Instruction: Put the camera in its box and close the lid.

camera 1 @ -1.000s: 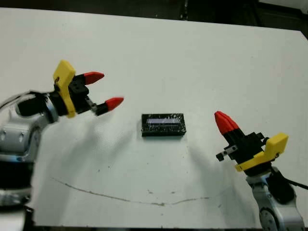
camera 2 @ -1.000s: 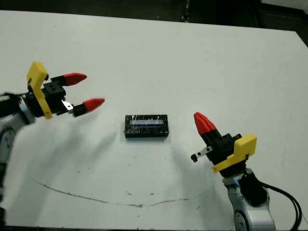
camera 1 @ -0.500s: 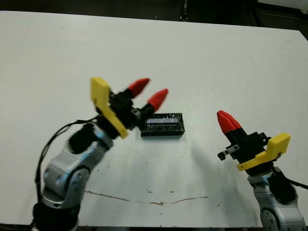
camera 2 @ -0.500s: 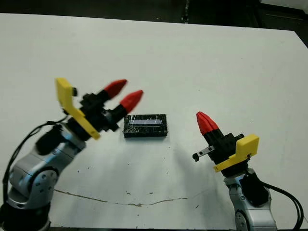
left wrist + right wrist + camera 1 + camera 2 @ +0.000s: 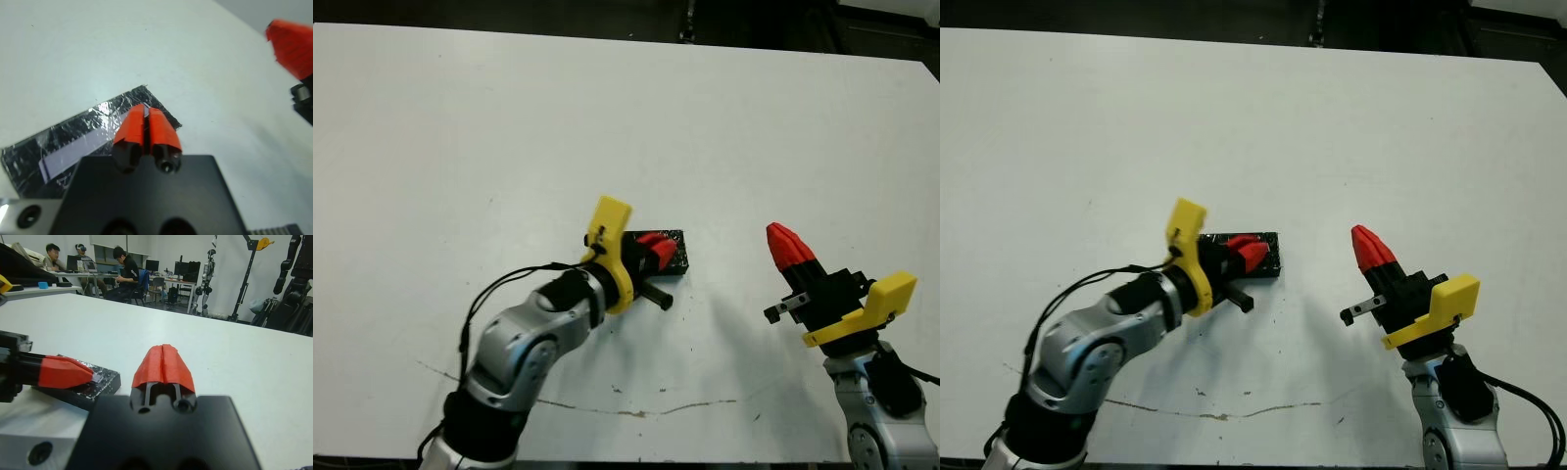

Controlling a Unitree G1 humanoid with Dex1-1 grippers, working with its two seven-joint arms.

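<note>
Left wrist view gives you the clearest look at the lid [image 5: 83, 134]: a flat black rectangle wrapped in something glossy and wrinkled that throws back light, with a pale lilac stripe running along its length. The box under it lies flat on the white table [image 5: 607, 108], roughly midway between the side edges and nearer the near edge than the far one. The camera does not show anywhere; the lid seems to sit over it, so you are most likely at the closing step, pressing the cover home or checking its seat.

Your left gripper [image 5: 654, 249] has its two red tips pinched together with nothing between them, and they hang over the right end of the lid, touching it or just above; the views do not settle which. If the lid is not fully down, your next move calls for a light, square push on the top, kept centred so the slick wrapping does not let the tips skate off and shove the whole piece sideways.

Your right gripper [image 5: 787, 251] is also pressed tight on nothing, its smooth tapered red cone pointing up and away, well apart from the lid toward the right edge of the table.

A thin dark scuff line [image 5: 607, 403] crosses the matte tabletop near the near edge. People [image 5: 122, 274] sit at desks beyond the table.
</note>
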